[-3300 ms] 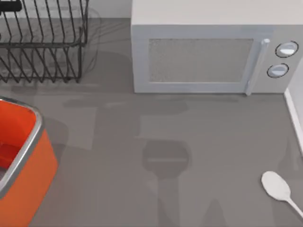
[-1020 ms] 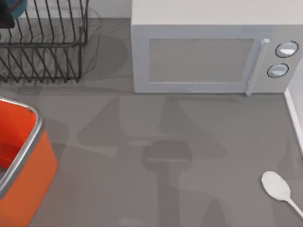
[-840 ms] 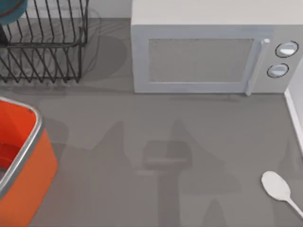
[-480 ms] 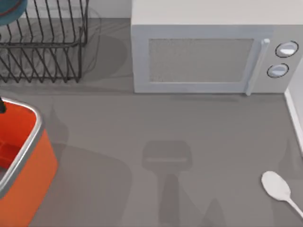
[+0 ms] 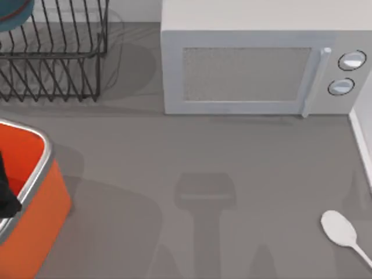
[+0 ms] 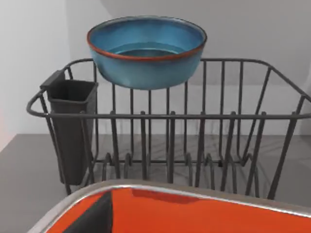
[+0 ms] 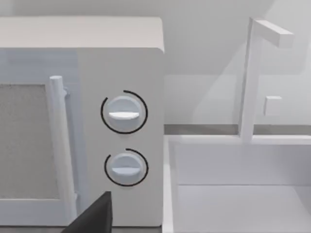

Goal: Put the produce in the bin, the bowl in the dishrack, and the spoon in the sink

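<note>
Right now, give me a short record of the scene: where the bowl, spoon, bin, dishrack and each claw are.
bowl: blue-teal bowl sits on top of the dishrack, upright
dishrack: black wire dishrack at the table's far left, beside the microwave
bin: orange bin at the near left edge
spoon: white spoon lies on the table, near right
left claw: dark part over the bin; fingers unclear
right claw: faces the microwave and sink
</note>
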